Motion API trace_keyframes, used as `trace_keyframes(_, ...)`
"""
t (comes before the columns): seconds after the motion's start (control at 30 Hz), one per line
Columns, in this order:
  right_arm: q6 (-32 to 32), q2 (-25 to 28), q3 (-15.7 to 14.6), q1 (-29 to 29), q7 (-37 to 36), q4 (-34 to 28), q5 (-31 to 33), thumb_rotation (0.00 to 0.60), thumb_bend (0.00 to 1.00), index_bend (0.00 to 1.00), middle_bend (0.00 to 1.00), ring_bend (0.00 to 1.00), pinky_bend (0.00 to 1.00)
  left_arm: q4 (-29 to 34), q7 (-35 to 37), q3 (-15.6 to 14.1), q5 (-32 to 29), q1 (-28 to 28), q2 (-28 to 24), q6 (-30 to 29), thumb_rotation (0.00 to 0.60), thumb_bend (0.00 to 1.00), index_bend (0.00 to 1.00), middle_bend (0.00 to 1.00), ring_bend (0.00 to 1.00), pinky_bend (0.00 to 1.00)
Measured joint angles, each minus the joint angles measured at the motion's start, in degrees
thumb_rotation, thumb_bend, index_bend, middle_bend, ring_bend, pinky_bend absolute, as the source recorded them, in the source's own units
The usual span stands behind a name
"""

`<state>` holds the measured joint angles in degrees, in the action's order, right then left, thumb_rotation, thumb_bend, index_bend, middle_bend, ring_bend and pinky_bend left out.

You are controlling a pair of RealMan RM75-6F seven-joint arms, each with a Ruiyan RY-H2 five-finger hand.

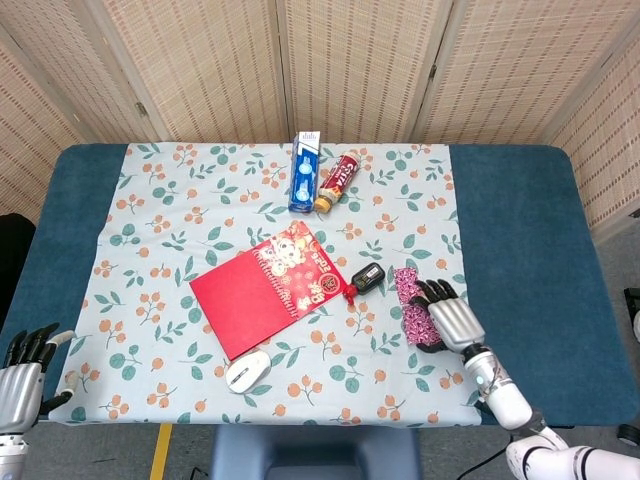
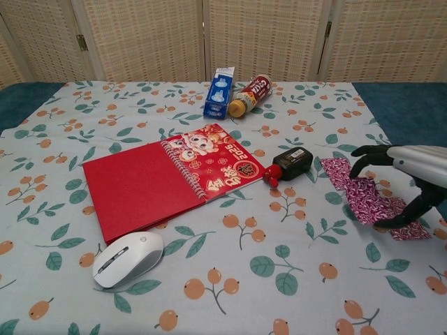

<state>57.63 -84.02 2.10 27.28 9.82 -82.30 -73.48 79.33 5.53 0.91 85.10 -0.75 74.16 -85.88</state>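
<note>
Two hands show. We see our right hand arched over the pink-patterned flat foil wrapper, fingers spread, fingertips holding it just above the floral tablecloth just right of the small black bottle. Our left hand hangs spread, holding nothing, off the table's near-left corner.

Matt floral cloth covers the counter; glossy white plastic mouse; red paper notebook; silvery metal right hand
</note>
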Motion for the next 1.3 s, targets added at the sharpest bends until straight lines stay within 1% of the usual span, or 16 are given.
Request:
trace_keyframes(0.17,0.4,1.0,-0.7,-1.8,-3.1,0.4,0.4,0.547,0.21,0.27,0.10,0.00,0.00,0.2,-0.2,0.0,0.3,-0.2,0.1,0.0,0.600,0.43,0.23,0.13,0.13,0.00)
trace_keyframes(0.43,-0.7,0.6,-1.1,-2.5,-7.5,5.1,-0.3,0.544,0.21,0.27,0.10,0.00,0.00,0.9,-0.9,-0.1,0.4,-0.3,-0.1,0.1,0.600,0.43,0.23,0.13,0.13,0.00)
trace_keyframes(0.63,-1.8,-0.2,-1.5,-2.8,-10.6,7.2,-1.6,0.543,0.21,0.27,0.10,0.00,0.00,1.4,-1.3,-0.1,0.2,-0.2,-0.3,0.1,0.600,0.43,0.23,0.13,0.13,0.00)
trace_keyframes(0.8,-2.3,-0.3,-2.0,-2.9,-11.1,7.6,-2.7,0.541,0.20,0.27,0.09,0.00,0.00,1.5,-1.4,-0.2,0.1,-0.1,-0.3,0.1,0.600,0.43,0.23,0.13,0.13,0.00)
trace_keyframes(1.3,-2.8,-0.1,-1.5,-2.8,-11.4,8.2,-3.2,0.544,0.20,0.27,0.09,0.00,0.00,1.4,-1.5,-0.2,0.1,-0.1,-0.2,0.1,0.600,0.43,0.23,0.13,0.13,0.00)
